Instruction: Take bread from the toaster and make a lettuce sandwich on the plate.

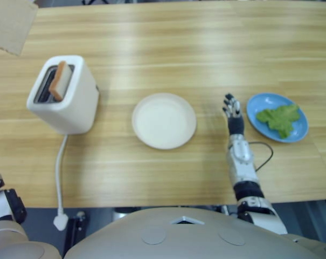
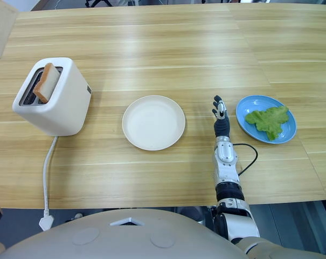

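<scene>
Just beside the right robot hand [image 2: 220,116] — lettuce [image 2: 267,121] on blue plate [image 2: 258,101]

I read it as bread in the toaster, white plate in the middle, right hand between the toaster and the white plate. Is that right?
Not quite: the right hand is between the white plate and the blue plate with lettuce, as the right eye view shows. The bread in the toaster and the white plate in the middle are right.
</scene>
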Robot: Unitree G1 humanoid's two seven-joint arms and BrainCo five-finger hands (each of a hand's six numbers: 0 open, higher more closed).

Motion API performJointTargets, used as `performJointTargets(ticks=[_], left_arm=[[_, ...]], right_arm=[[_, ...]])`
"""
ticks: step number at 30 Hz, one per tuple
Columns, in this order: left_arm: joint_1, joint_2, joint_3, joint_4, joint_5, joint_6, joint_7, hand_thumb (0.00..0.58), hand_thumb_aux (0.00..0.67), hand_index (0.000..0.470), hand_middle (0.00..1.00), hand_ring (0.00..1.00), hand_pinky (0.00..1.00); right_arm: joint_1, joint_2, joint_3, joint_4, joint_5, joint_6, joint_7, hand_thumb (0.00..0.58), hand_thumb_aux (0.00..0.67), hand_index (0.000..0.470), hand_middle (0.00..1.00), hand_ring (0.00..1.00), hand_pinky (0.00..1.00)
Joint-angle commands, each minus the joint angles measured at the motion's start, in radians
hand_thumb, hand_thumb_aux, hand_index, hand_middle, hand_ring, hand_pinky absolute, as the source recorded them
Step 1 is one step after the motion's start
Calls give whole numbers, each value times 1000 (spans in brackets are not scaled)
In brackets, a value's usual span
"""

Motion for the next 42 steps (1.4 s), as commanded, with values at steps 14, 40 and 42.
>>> performJointTargets(ticks=[14,40,42], left_arm=[[-77,-299,-593,-197,-93,319,-304,580,670,460,1000,1000,1000],[-327,-424,-1020,649,673,-262,-135,0,0,0,0,0,0],[-337,-387,-1049,604,798,-286,-5,0,0,0,0,0,0]], right_arm=[[-26,10,-2,50,5,8,-3,0,0,0,0,0,0],[-10,5,3,16,3,29,5,0,0,0,0,0,0],[-7,4,3,11,4,31,7,0,0,0,0,0,0]])
